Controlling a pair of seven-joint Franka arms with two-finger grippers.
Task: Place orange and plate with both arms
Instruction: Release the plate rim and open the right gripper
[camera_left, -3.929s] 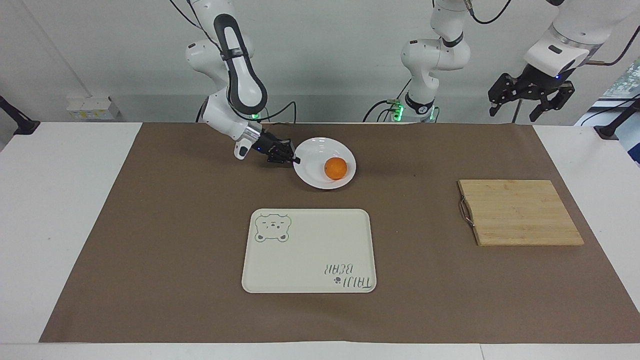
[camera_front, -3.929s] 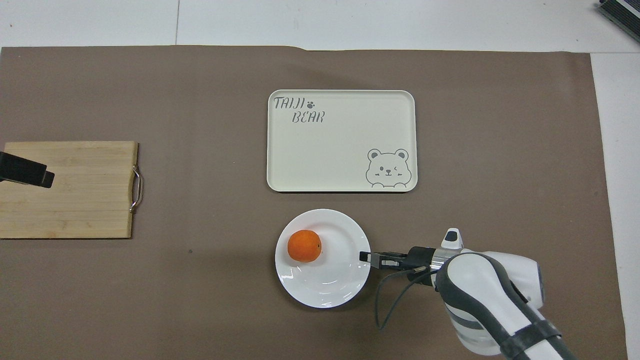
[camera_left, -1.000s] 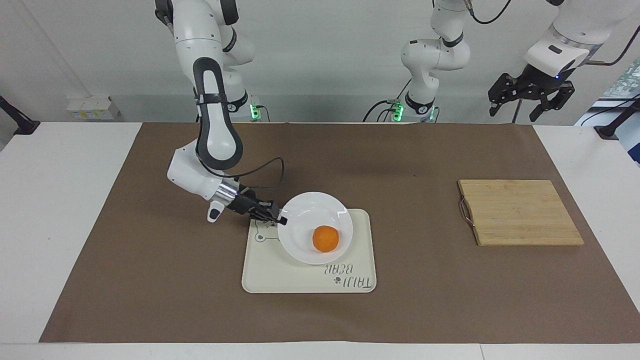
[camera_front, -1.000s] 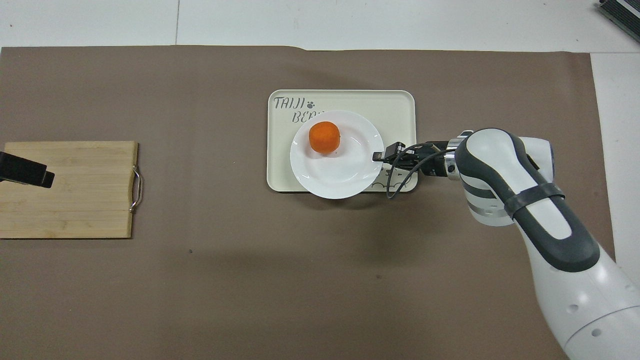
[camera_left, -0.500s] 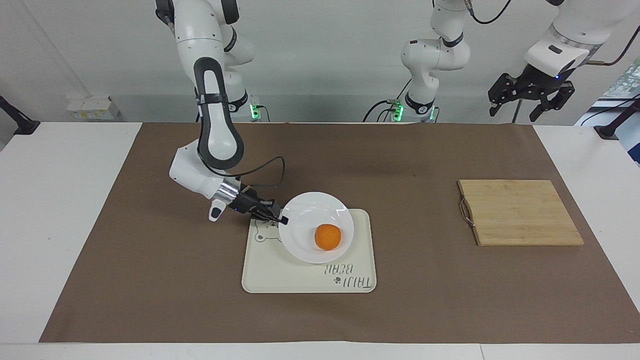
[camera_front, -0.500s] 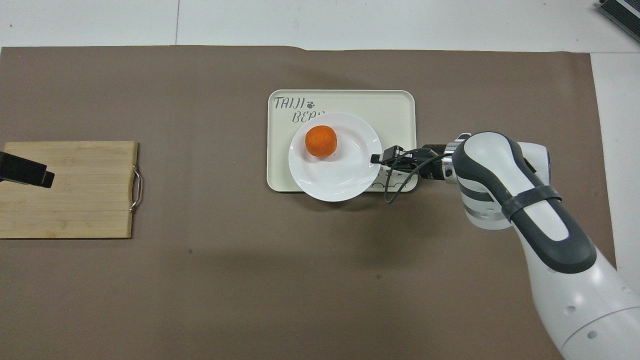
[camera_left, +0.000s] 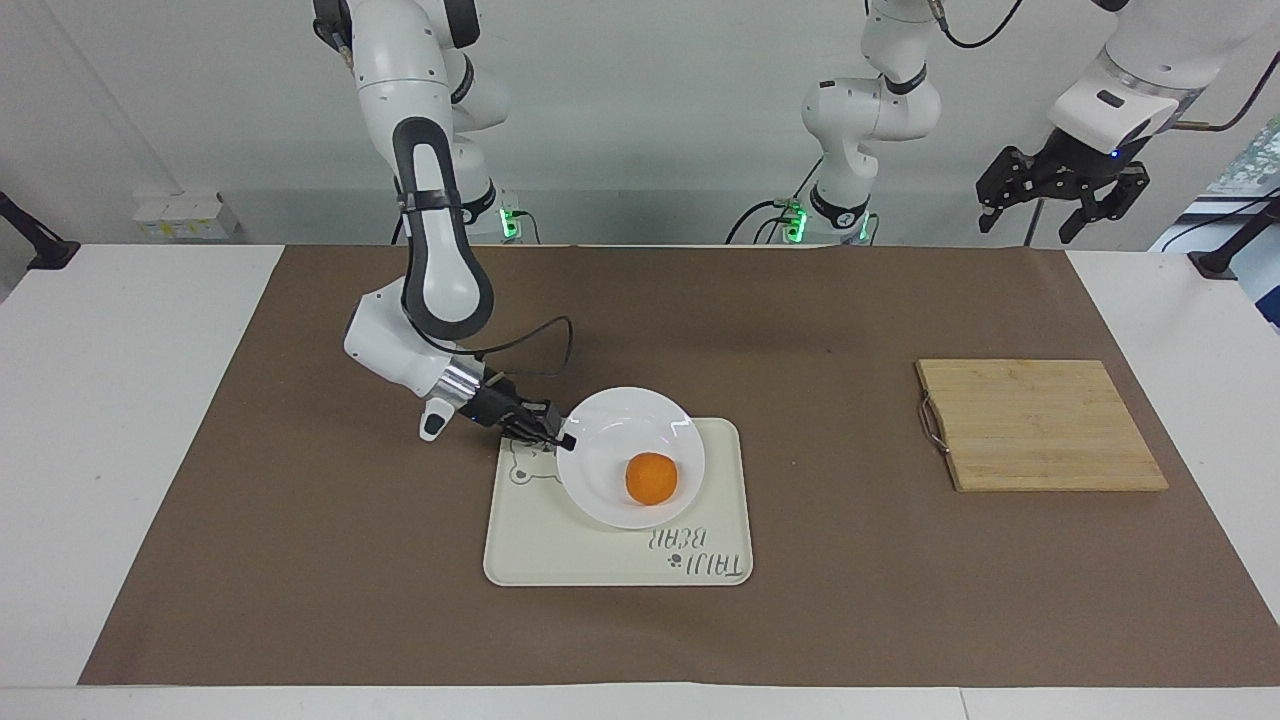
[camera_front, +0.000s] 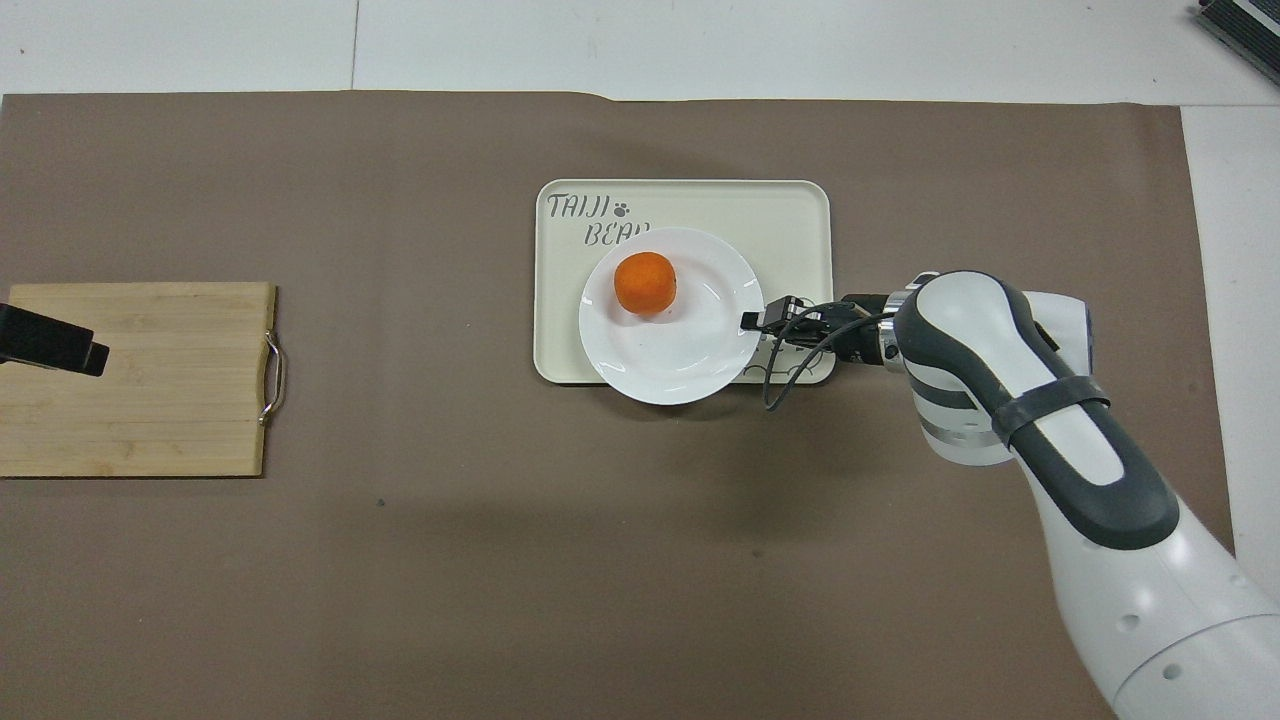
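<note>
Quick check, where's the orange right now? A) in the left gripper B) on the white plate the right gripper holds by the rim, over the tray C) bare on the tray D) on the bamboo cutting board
B: the orange sits on the plate, whose rim the right gripper pinches over the tray.

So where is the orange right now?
The orange sits in the white plate, which the right gripper holds by its rim over the bear tray, mid-table.
</note>
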